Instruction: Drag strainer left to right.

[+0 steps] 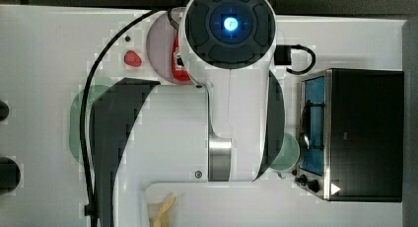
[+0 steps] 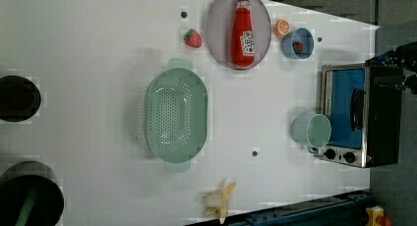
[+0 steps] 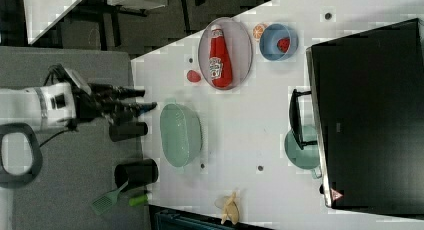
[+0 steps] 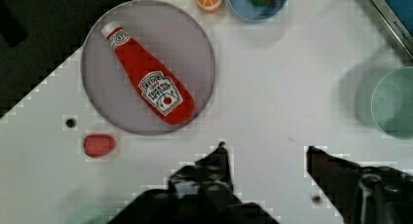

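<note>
The gripper (image 4: 265, 153) is hanging with its two dark fingers (image 4: 216, 165) standing apart and nothing between them, over bare white table (image 4: 272, 87). In the right view the gripper (image 3: 147, 100) is hovering off the table's edge, near the strainer (image 3: 181, 135) but apart from it. In the left view the strainer (image 2: 176, 115) is sitting upright on the table, with the grey plate (image 2: 216, 24) carrying the ketchup bottle (image 2: 243, 32) lying toward the left view's upper right of it. A strawberry (image 2: 193, 38) is lying between strainer and plate. The mint cup (image 2: 312, 130) is resting well apart from the strainer, just beside the toaster oven (image 2: 359, 115).
</note>
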You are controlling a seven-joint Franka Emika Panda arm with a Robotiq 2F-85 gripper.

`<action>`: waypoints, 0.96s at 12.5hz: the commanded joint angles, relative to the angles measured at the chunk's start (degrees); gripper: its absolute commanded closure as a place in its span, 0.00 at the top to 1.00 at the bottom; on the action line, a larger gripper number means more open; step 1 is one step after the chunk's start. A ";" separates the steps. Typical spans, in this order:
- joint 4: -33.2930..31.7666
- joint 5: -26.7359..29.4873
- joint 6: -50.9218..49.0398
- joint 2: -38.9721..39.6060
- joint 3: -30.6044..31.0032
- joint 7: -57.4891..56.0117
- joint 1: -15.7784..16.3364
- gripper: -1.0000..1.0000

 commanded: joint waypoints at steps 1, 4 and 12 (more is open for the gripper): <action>-15.12 -1.66 -16.95 -32.03 -2.53 5.33 -2.11 0.80; -15.18 -1.45 -16.91 -31.74 -1.84 5.34 -1.94 1.00; -20.03 0.20 -2.51 -22.22 17.11 16.98 0.50 1.00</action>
